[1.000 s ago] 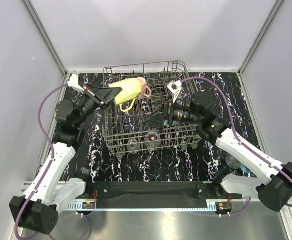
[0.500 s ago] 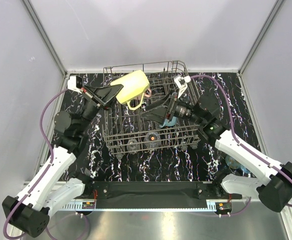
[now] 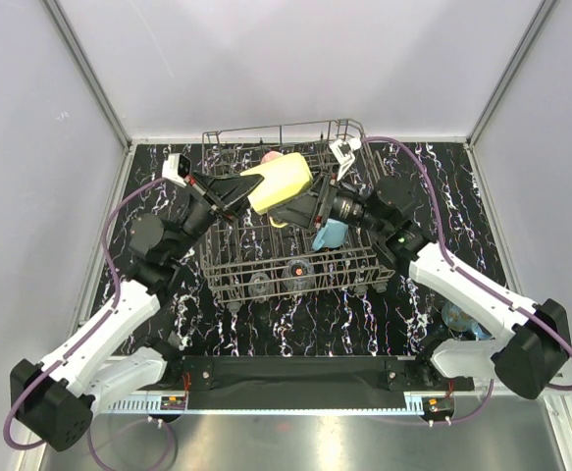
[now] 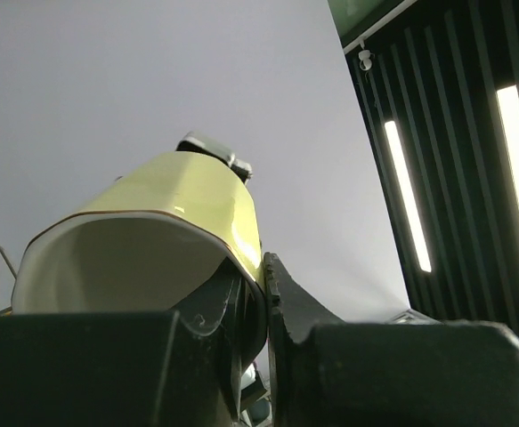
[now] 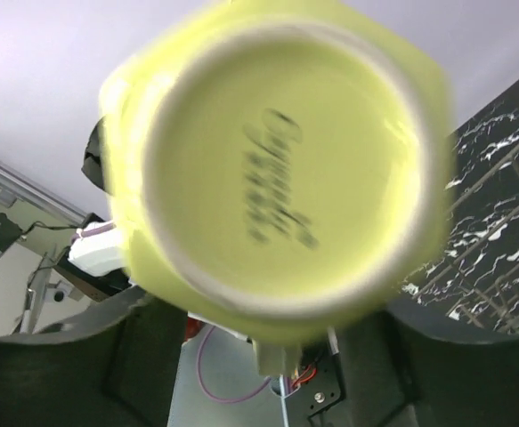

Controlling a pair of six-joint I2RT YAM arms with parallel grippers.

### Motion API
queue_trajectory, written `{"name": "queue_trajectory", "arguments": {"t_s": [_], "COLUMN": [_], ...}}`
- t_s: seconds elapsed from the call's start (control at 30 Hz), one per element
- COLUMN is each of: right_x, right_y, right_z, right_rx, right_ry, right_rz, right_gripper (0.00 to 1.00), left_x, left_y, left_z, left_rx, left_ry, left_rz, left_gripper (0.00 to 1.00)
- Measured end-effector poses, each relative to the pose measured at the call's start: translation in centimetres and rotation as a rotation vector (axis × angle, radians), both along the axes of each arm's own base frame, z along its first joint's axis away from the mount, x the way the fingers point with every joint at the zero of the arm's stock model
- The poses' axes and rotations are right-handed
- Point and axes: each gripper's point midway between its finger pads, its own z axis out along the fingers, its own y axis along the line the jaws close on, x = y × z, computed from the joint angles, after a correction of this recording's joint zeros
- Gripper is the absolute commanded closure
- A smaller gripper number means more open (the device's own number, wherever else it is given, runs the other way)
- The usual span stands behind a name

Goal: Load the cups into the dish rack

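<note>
The glossy yellow handled mug [image 3: 284,180] hung tilted above the dark grey wire dish rack [image 3: 229,267], its rim wall clamped in the left pincer [image 4: 264,267]. The right pincer [image 3: 308,210] stood spread wide at the mug's base, contact unclear. The rack sat on the black marbled bench [image 3: 364,316].

Yellow mug [image 3: 284,183] hangs on its side above the grey wire rack [image 3: 266,278] — base toward the right; a light-blue mug [image 3: 330,235] sits inside.
</note>
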Motion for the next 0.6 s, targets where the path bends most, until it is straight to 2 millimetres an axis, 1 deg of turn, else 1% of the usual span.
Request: {"name": "queue_trajectory", "arguments": {"t_s": [0.03,0.07,0.13,0.17,0.2,0.23,0.27,0.3,0.33,0.37,0.4,0.43,0.47,0.5,0.57,0.6], "right_x": [0.1,0.2,0.5,0.6,0.5,0.5,0.6,0.7,0.8,0.8,0.9,1.1,1.0,1.2,1.6,1.9], "right_y": [0.1,0.2,0.4,0.5,0.7,0.9,0.9,1.0,1.0,1.0,1.0,1.1,1.1,1.1,1.1,1.0], "right_z": [0.3,0.3,-0.1,-0.2,-0.3,-0.5,-0.4,-0.4,-0.3,-0.2,-0.2,-0.4,-0.8,-1.4,-2.6,-3.2], "right_rx": [0.005,0.002,-0.005,-0.009,-0.014,-0.021,-0.023,-0.025,-0.027,-0.029,-0.032,-0.041,-0.058,-0.077,-0.123,-0.148], "right_ry": [-0.003,-0.002,0.009,0.014,0.017,0.012,0.008,0.008,0.005,0.001,0.003,0.008,0.014,0.023,0.041,0.048], "right_rz": [0.000,0.000,0.001,0.006,0.017,0.027,0.027,0.025,0.023,0.020,0.013,0.007,0.013,0.004,-0.018,-0.033], "right_gripper": [0.40,0.51,0.67,0.77,1.00,1.00,1.00,1.00,1.00,1.00,1.00,1.00,1.00,1.00,1.00,1.00], "left_x": [0.1,0.3,0.5,0.7,0.9,1.0,1.1,1.2,1.2,1.3,1.1,0.9,0.9,1.0,1.3,1.5], "left_y": [-0.2,-0.3,-0.3,-0.2,0.0,0.2,0.2,0.3,0.2,0.2,-0.1,-0.5,-0.8,-0.8,-0.6,-0.3], "left_z": [-0.2,-0.4,-0.3,-0.2,-0.3,-0.1,-0.1,-0.1,0.0,-0.1,-0.2,-0.4,-0.7,-1.0,-1.7,-2.3], "left_rx": [-0.001,-0.006,-0.021,-0.028,-0.036,-0.048,-0.053,-0.057,-0.058,-0.056,-0.043,-0.027,-0.015,-0.003,0.034,0.067], "left_ry": [0.008,0.015,0.019,0.019,0.026,0.028,0.033,0.032,0.028,0.020,0.005,-0.003,-0.002,-0.005,-0.006,-0.010], "left_rz": [-0.006,-0.010,-0.006,0.004,0.015,0.020,0.024,0.026,0.025,0.023,0.008,-0.012,-0.025,-0.030,-0.032,-0.026], "left_gripper": [1.00,1.00,1.00,1.00,1.00,1.00,0.96,0.86,0.74,0.46,0.37,0.31,0.22,0.16,0.10,0.04]}}
